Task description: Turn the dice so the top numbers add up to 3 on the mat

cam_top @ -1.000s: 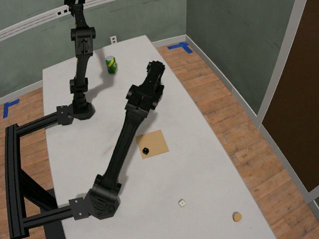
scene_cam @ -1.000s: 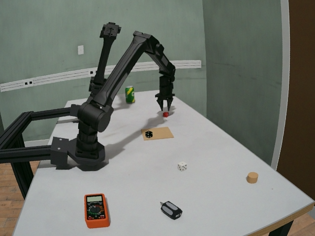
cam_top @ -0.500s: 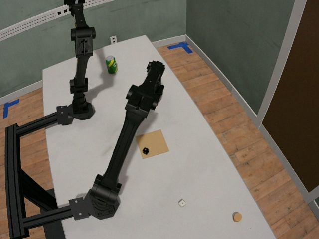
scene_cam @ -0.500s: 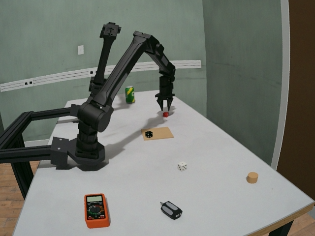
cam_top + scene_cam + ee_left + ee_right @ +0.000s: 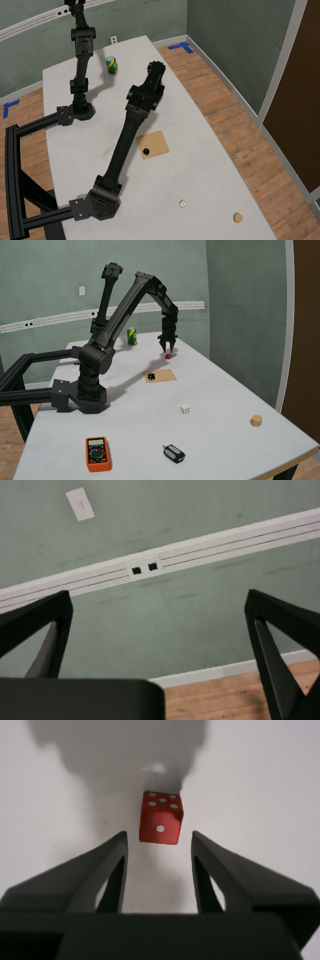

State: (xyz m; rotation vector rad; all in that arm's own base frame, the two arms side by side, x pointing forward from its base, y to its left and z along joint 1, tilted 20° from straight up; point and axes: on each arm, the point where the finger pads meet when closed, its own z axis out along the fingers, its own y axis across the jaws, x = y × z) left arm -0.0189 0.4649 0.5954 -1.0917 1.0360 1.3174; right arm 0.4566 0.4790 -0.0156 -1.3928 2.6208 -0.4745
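Closest to our camera in the exterior view, an orange meter (image 5: 98,454) lies on the white table (image 5: 196,165) (image 5: 144,420), with a black-and-gray screwdriver (image 5: 174,453) beside it. Beyond them, we see a white die (image 5: 182,203) (image 5: 185,409) resting flat on the tabletop, off the mat, a single dot facing up, with a tan wooden disc (image 5: 238,218) (image 5: 256,420) well apart from it. A black die (image 5: 146,151) (image 5: 151,376) sits on the tan mat (image 5: 157,143) (image 5: 165,375) near one corner; we cannot tell its top number. The right gripper (image 5: 168,352) (image 5: 159,840) points down over a red die (image 5: 157,105) (image 5: 168,356) (image 5: 161,820) on the table past the mat, its fingers partly spread and pinching nothing. Our wrist view catches that die's one-dot and five-dot faces. The left gripper (image 5: 74,2) (image 5: 158,599) is raised toward the green wall (image 5: 152,18) (image 5: 155,263) (image 5: 165,620), fingers spread wide with nothing between them, while a green soda can (image 5: 111,64) (image 5: 132,336) stands upright on the table.

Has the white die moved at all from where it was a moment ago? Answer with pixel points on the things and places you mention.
No; the white die (image 5: 182,203) (image 5: 185,409) sits in the same spot relative to the round wooden piece (image 5: 238,218) (image 5: 256,420).
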